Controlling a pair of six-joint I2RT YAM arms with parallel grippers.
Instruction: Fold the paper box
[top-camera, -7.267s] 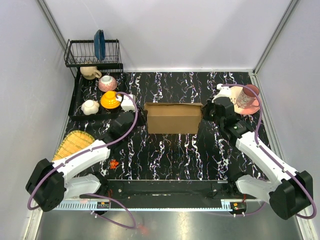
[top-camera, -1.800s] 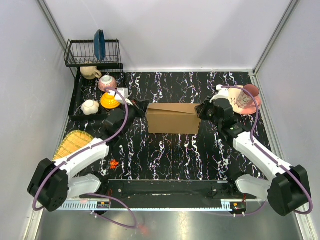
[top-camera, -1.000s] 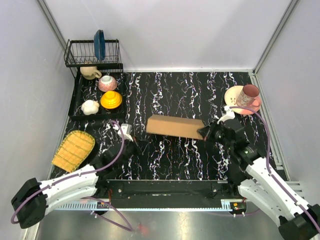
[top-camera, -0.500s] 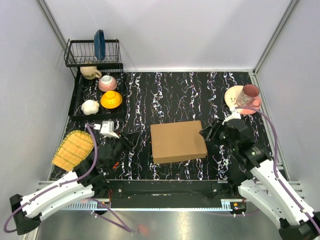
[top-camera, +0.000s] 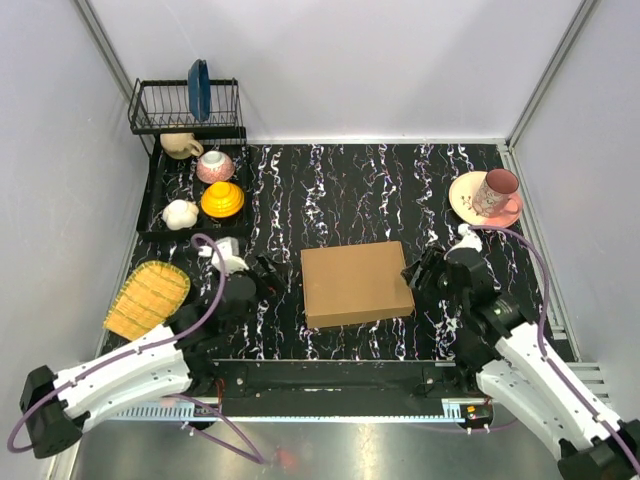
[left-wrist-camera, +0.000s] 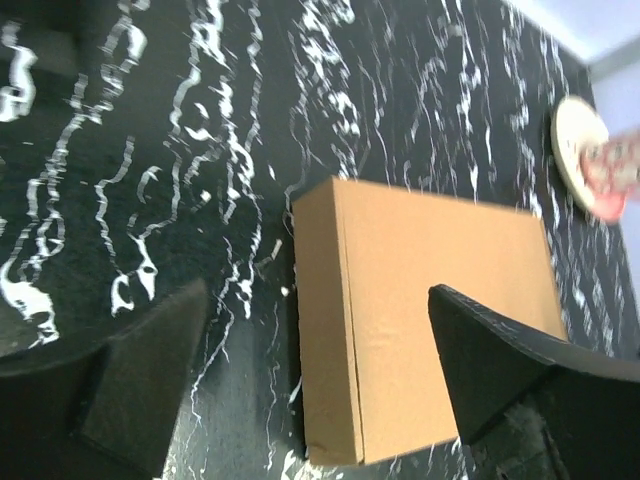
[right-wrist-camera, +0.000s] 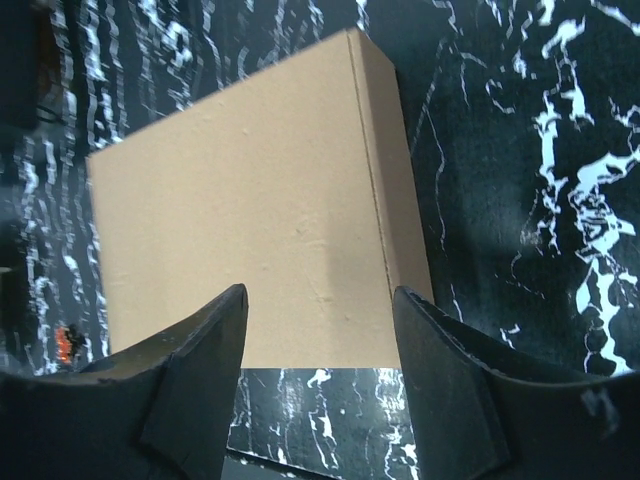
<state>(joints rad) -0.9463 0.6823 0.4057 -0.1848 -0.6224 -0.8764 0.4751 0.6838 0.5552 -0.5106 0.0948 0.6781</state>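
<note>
Two grippers sit nearest, both spread wide and empty: the left gripper (top-camera: 268, 272) just beside the left edge of the paper box (top-camera: 357, 283), the right gripper (top-camera: 418, 280) just beside its right edge. The box lies flat and closed, mid-table. The risk: a finger clipping an edge could skid it across the table (top-camera: 340, 190), or pry a flap up. Beyond it there is open room; farthest, a pink cup (top-camera: 497, 190) sits right and a dish rack (top-camera: 185, 105) left.
</note>
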